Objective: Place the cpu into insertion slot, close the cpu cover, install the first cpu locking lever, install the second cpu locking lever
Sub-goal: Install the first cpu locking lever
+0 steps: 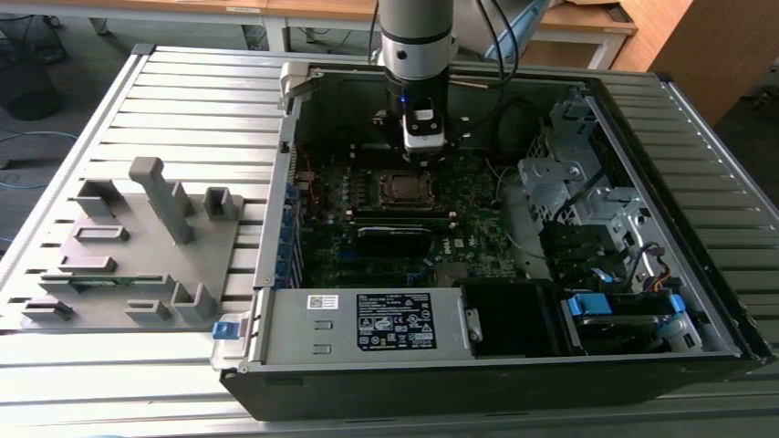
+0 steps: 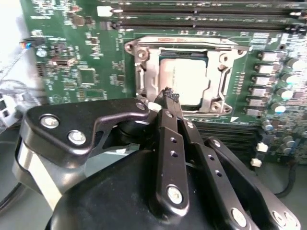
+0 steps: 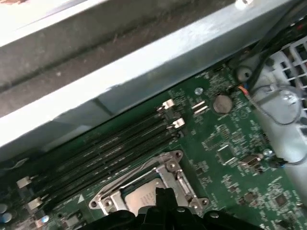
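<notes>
An open black desktop computer case (image 1: 512,365) lies flat on a slatted grey metal table (image 1: 182,100), its green motherboard (image 1: 475,228) facing up. The grey robot arm (image 1: 417,36) reaches straight down into the case, and its black gripper (image 1: 421,157) hangs just above the far edge of the small square insertion slot with the silvery metal rim (image 1: 403,189).

In the second wrist view the gripper (image 2: 169,94) shows its slim black fingers (image 2: 171,139) drawn together to a single tip, closed on nothing that I can see. That tip sits over the edge of the socket, close to the chip; whether it touches I cannot tell.

The cpu, a flat square chip with a dull pale metallic top (image 2: 184,81), already lies seated in the insertion slot (image 2: 139,79). The cpu cover, a thin silvery metal frame plate with a square window (image 2: 218,62), appears to lie down around the chip, though how flat it sits is hard to judge. In the first wrist view the same chip (image 3: 141,195) shows inside the silvery frame (image 3: 165,165), with the fingertips (image 3: 164,199) over its near side and long black memory slots (image 3: 105,153) running alongside the socket.

On the exterior view's left, a grey moulded parts holder with upright posts (image 1: 134,246) rests on the table, right beside the case.
</notes>
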